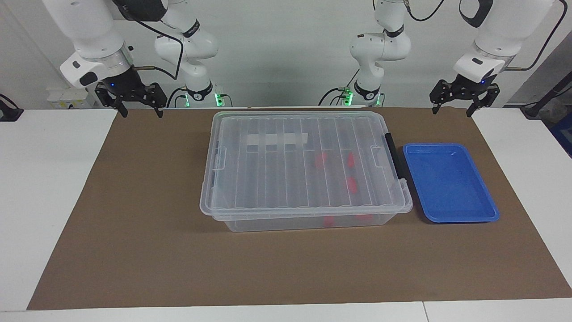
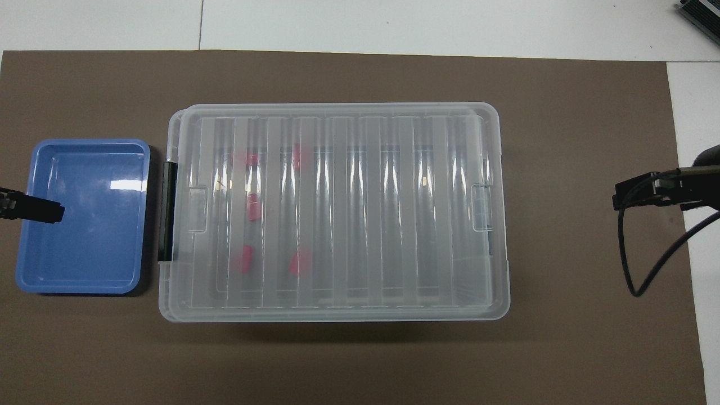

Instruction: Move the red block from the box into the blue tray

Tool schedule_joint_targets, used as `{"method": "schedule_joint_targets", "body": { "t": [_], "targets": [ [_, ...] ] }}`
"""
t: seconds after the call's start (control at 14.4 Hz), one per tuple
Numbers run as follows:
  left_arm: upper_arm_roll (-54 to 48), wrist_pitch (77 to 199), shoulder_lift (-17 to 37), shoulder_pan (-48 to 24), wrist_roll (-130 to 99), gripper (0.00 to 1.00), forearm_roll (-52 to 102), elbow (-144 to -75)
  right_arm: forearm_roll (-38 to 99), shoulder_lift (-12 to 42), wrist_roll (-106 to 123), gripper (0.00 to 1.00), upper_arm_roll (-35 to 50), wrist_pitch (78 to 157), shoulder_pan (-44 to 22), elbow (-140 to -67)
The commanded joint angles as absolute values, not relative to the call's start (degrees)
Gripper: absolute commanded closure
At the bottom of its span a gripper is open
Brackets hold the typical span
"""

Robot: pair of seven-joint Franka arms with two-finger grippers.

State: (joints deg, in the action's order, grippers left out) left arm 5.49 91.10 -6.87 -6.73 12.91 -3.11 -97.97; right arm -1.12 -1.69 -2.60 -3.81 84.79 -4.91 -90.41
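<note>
Red blocks (image 2: 254,209) inside lidded box (image 1: 268,134), orientation unclear.

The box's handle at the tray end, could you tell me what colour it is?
Black. The handle on the clear box shows best in the overhead view.

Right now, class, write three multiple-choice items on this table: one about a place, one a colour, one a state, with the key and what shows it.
1. The blue tray lies:
A. on the lid
B. beside the box's black handle end
C. inside the box

2. The blocks in the box are:
A. red
B. green
C. yellow

3. The lid is:
A. off
B. on the box
C. in the tray

Key: 1 B, the tray sits on the mat next to the handle. 2 A, red shows through the plastic. 3 B, the ribbed lid covers the box.
</note>
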Motion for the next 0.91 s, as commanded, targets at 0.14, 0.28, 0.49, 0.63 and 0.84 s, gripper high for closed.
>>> {"method": "schedule_joint_targets", "body": {
  "t": [0.14, 0.28, 0.49, 0.63, 0.84],
  "targets": [
    [5.4, 91.3, -7.6, -6.6, 12.3, 0.0, -3.7, -99.1, -0.1, -2.3, -1.8, 0.0, -3.8, 86.0, -4.7, -91.5],
    [5.4, 91.2, -7.6, -6.5, 12.3, 0.0, -3.7, -99.1, -0.1, -2.4, -2.0, 0.0, -3.8, 86.2, -4.7, -91.9],
    [5.4, 91.2, -7.6, -6.6, 12.4, 0.0, -3.7, -99.1, 0.0, -3.6, -2.1, 0.0, -2.9, 92.4, -5.4, -95.9],
    [5.4, 91.2, -7.6, -6.6, 12.4, 0.0, -3.7, -99.1, 0.0, -4.0, -2.4, 0.0, -2.4, 96.3, -6.3, -99.4],
    [5.4, 91.3, -7.6, -6.5, 12.3, 0.0, -3.7, -99.1, 0.1, -3.8, -3.7, 0.0, -2.2, 104.1, -9.5, -105.4]
  ]
}}
